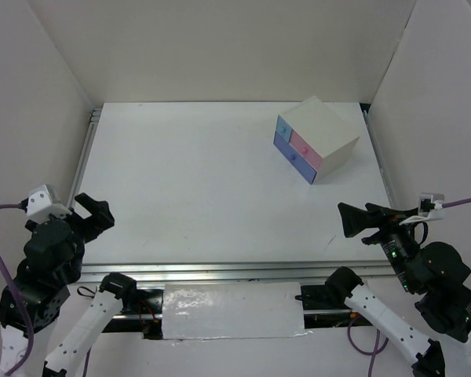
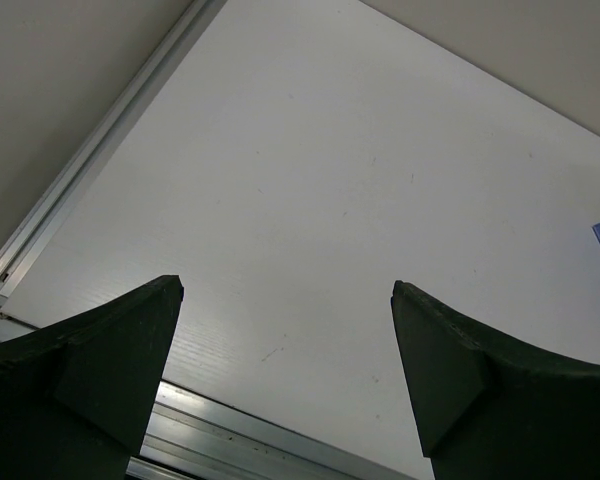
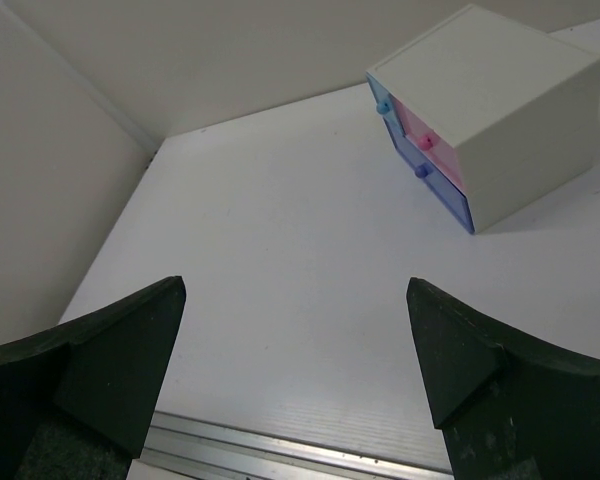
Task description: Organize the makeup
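Observation:
No makeup shows in any view; the palettes, lipstick and tubes are hidden or out of view. My left gripper (image 1: 94,210) is open and empty at the table's near left edge; its wrist view (image 2: 287,285) shows only bare white table between the fingers. My right gripper (image 1: 344,220) is open and empty at the near right edge; its wrist view (image 3: 295,282) also shows bare table between the fingers.
A white box (image 1: 318,137) with blue and pink drawers, all closed, stands at the back right, also in the right wrist view (image 3: 490,110). The white table (image 1: 196,181) has walls on three sides and a metal rail (image 1: 220,271) along its front edge.

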`<state>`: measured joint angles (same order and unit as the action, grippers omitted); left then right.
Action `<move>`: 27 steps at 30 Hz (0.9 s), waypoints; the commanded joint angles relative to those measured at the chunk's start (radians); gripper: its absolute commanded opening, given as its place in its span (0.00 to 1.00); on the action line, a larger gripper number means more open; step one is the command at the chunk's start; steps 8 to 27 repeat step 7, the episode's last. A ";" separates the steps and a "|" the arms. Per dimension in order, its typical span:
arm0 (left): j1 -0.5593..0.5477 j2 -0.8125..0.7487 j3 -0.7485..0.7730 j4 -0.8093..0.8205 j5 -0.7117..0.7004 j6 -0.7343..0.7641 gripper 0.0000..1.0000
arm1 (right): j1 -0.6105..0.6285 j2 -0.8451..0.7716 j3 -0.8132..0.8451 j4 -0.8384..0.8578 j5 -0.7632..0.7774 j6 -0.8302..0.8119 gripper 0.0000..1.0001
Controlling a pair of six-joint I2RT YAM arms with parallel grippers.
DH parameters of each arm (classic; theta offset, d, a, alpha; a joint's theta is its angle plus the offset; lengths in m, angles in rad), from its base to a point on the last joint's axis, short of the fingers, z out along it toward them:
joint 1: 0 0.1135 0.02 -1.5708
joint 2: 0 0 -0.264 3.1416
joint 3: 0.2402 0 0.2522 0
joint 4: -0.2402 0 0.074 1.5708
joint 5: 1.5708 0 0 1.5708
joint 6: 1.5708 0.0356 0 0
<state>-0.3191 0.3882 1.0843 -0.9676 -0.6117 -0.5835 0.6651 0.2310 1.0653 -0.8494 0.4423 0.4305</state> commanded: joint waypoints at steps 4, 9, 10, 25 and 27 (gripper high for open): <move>0.002 0.003 -0.014 0.023 -0.017 -0.010 0.99 | 0.005 0.030 -0.001 0.019 0.007 0.005 1.00; 0.002 0.005 -0.015 0.024 -0.016 -0.009 0.99 | 0.005 0.034 -0.002 0.024 0.007 0.005 1.00; 0.002 0.005 -0.015 0.024 -0.016 -0.009 0.99 | 0.005 0.034 -0.002 0.024 0.007 0.005 1.00; 0.002 0.005 -0.015 0.024 -0.016 -0.009 0.99 | 0.005 0.034 -0.002 0.024 0.007 0.005 1.00; 0.002 0.005 -0.015 0.024 -0.016 -0.009 0.99 | 0.005 0.034 -0.002 0.024 0.007 0.005 1.00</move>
